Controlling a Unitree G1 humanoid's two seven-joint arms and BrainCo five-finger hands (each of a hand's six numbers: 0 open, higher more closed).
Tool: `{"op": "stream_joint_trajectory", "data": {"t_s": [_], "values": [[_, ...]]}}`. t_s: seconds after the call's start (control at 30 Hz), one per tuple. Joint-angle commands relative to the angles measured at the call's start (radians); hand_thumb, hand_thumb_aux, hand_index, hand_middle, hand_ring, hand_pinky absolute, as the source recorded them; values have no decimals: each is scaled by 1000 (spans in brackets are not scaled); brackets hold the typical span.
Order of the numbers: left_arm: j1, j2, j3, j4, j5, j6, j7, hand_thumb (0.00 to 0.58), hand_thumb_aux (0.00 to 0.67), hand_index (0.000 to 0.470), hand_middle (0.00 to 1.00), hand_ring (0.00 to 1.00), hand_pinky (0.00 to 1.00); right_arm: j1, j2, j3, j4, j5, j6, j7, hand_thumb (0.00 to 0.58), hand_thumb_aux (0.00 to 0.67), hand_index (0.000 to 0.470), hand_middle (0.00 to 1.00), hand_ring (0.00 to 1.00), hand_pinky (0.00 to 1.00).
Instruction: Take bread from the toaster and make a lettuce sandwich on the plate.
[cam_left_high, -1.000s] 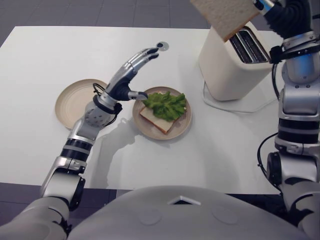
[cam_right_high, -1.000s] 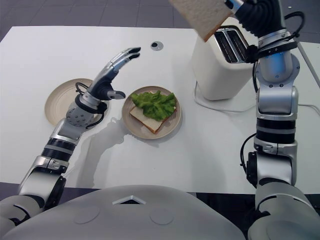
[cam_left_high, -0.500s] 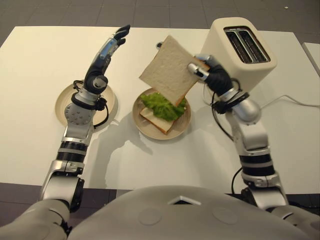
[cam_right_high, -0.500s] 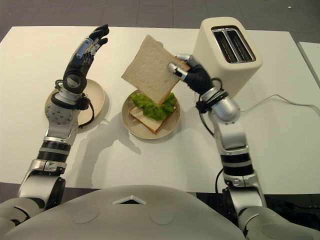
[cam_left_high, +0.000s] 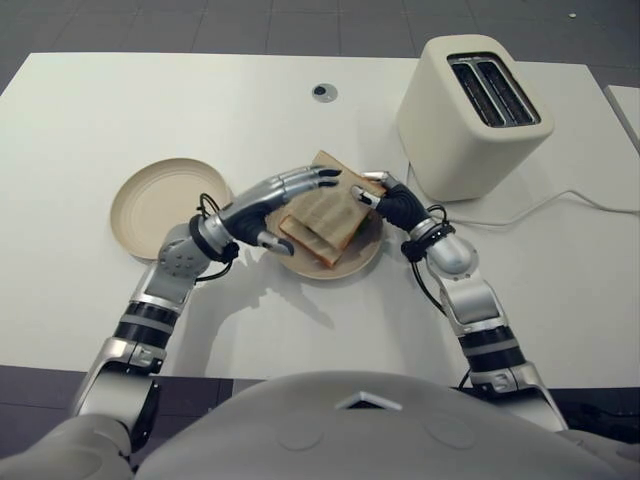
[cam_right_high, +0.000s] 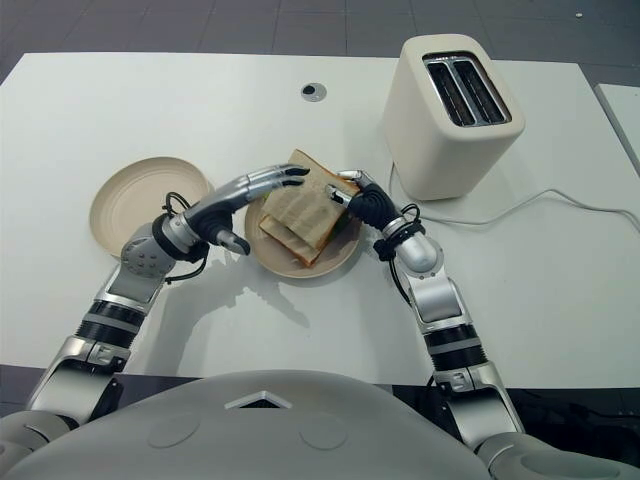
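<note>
The right robot hand (cam_left_high: 392, 203) is gripping the slice (cam_left_high: 325, 207) over the plate (cam_left_high: 345, 265) — a careless release, or the open left robot hand (cam_left_high: 272, 202) nudging, is risking a slide-off.

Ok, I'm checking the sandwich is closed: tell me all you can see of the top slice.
The top slice is light brown bread, squarish with a darker crust edge. It lies tilted on the lower slice on the plate, a bit of lettuce showing at its right edge. The right hand grips its right edge; the left hand, held open, reaches its far corner, contact unclear.
</note>
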Motion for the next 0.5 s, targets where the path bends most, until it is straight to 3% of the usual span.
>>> {"op": "stream_joint_trajectory", "data": {"t_s": [0.03, 0.37, 0.4, 0.43, 0.5], "values": [[14, 26, -30, 21, 87, 2, -2, 0, 0, 0, 0, 0, 0, 14, -39, 45, 32, -81, -18, 16, 580, 670, 470, 1000, 1000, 1000], [31, 137, -158, 121, 339, 35, -25, 0, 0, 0, 0, 0, 0, -13, -51, 45, 48, -150, -45, -19, 580, 670, 470, 1000, 1000, 1000], [30, 142, -171, 129, 349, 36, -24, 0, 0, 0, 0, 0, 0, -19, -52, 37, 43, -154, -45, -28, 478, 389, 273, 969, 969, 969], [28, 146, -181, 131, 352, 39, -20, 0, 0, 0, 0, 0, 0, -26, -51, 29, 38, -158, -45, -34, 0, 0, 0, 773, 773, 773], [25, 151, -195, 130, 351, 45, -15, 0, 0, 0, 0, 0, 0, -40, -50, 7, 22, -159, -49, -51, 0, 0, 0, 129, 129, 129]]}}
